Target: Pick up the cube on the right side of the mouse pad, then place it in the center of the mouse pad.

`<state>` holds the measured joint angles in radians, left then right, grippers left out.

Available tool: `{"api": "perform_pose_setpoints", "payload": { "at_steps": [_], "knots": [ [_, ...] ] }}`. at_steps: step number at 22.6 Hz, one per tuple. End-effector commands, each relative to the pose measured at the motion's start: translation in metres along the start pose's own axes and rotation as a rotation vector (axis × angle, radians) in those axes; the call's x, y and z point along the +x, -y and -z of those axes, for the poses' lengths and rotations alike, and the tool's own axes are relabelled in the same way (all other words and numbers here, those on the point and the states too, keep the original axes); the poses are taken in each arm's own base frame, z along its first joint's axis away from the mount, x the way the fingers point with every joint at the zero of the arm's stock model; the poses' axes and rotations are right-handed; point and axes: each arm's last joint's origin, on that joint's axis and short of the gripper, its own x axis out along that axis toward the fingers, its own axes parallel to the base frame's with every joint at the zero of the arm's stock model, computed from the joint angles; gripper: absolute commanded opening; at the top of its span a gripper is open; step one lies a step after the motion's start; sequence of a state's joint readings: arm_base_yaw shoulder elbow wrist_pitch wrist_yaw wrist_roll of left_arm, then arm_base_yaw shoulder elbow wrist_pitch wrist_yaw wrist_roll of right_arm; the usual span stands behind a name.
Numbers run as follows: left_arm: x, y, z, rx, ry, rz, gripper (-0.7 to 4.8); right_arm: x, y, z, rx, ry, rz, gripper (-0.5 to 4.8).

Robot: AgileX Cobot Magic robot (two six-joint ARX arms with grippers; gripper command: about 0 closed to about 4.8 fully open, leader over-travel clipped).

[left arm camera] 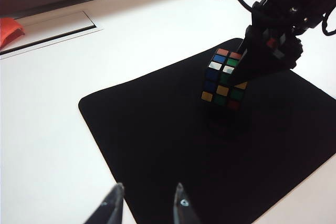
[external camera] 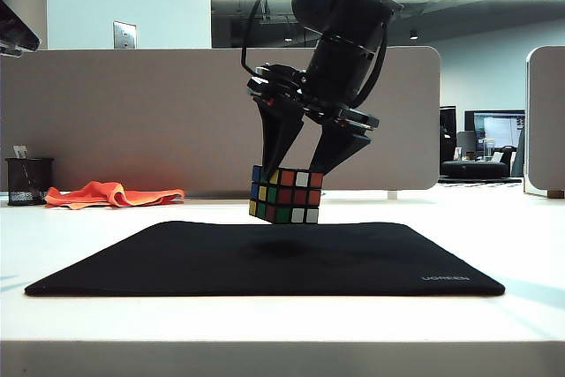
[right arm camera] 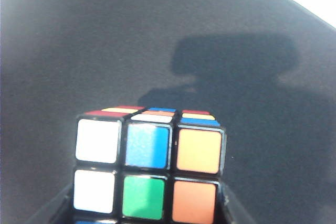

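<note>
We see right gripper [external camera: 300,169] jaws clamped on the small multicoloured puzzle cube [external camera: 285,194], above the flat black fabric mouse pad [external camera: 177,262]; left gripper [left arm camera: 144,203] jaws apart, to the left of the pad.

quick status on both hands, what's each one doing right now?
Left hand: open, empty, held high to the left of the mouse pad.
Right hand: closed on the cube, held just above the middle of the mouse pad.
</note>
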<state>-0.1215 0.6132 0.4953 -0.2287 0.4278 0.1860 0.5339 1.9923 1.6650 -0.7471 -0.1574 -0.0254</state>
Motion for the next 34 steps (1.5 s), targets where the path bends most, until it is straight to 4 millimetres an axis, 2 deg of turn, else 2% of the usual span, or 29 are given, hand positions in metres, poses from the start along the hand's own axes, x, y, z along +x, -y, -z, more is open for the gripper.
{"api": "perform_pose_setpoints", "payload": {
  "at_steps": [1, 3, 6, 10, 11, 14, 15, 17, 19, 20, 22, 23, 24, 27, 31, 34],
  "knots": [
    [-0.001, 0.000, -0.002, 0.000, 0.010, 0.004, 1.22, 0.001, -0.004, -0.002, -0.021, 0.008, -0.003, 3.01],
    [-0.001, 0.000, -0.001, -0.003, 0.005, 0.005, 1.22, 0.005, -0.007, -0.001, -0.027, 0.000, -0.005, 3.01],
    [-0.001, 0.000, -0.001, -0.004, 0.002, 0.005, 1.22, 0.021, -0.005, 0.004, -0.020, -0.060, -0.004, 3.01],
    [-0.001, 0.000, -0.001, -0.004, 0.001, 0.005, 1.22, 0.022, -0.006, 0.004, -0.025, -0.061, 0.013, 3.01],
    [-0.001, 0.000, -0.001, -0.004, 0.001, 0.005, 1.22, 0.022, -0.006, 0.004, -0.024, -0.062, 0.013, 3.17],
    [-0.001, 0.000, -0.001, -0.004, 0.001, 0.005, 1.22, 0.022, -0.006, 0.004, -0.024, -0.064, 0.012, 4.52],
    [-0.001, 0.000, -0.001, -0.004, 0.001, 0.005, 1.22, 0.021, -0.006, 0.005, -0.024, -0.065, 0.012, 4.76],
    [-0.001, 0.000, -0.001, -0.004, 0.001, 0.005, 1.22, 0.012, -0.006, 0.004, -0.023, -0.053, 0.014, 4.76],
    [-0.001, 0.000, -0.001, -0.004, 0.002, 0.005, 1.22, -0.017, -0.003, -0.001, -0.018, 0.008, 0.023, 4.67],
    [-0.001, 0.000, -0.001, -0.003, 0.002, 0.005, 1.22, -0.033, -0.002, -0.002, -0.014, 0.043, 0.030, 4.40],
    [-0.001, 0.000, -0.001, -0.003, 0.002, 0.005, 1.22, -0.081, 0.011, -0.004, 0.001, 0.152, 0.075, 2.05],
    [-0.001, 0.000, -0.001, -0.004, 0.002, 0.005, 1.22, -0.103, 0.021, -0.002, 0.020, 0.199, 0.147, 1.38],
    [-0.001, 0.000, -0.001, -0.004, 0.002, 0.005, 1.22, -0.112, 0.026, -0.001, 0.032, 0.217, 0.175, 1.12],
    [-0.001, 0.000, -0.001, -0.001, 0.007, 0.004, 1.21, -0.165, 0.056, 0.013, 0.126, 0.303, 0.318, 0.24],
    [-0.001, 0.000, -0.002, 0.000, 0.010, 0.003, 1.21, -0.209, 0.071, 0.025, 0.205, 0.417, 0.451, -0.02],
    [-0.001, 0.000, -0.002, 0.002, 0.013, 0.002, 1.19, -0.222, 0.074, 0.028, 0.244, 0.498, 0.517, -0.02]
  ]
}}
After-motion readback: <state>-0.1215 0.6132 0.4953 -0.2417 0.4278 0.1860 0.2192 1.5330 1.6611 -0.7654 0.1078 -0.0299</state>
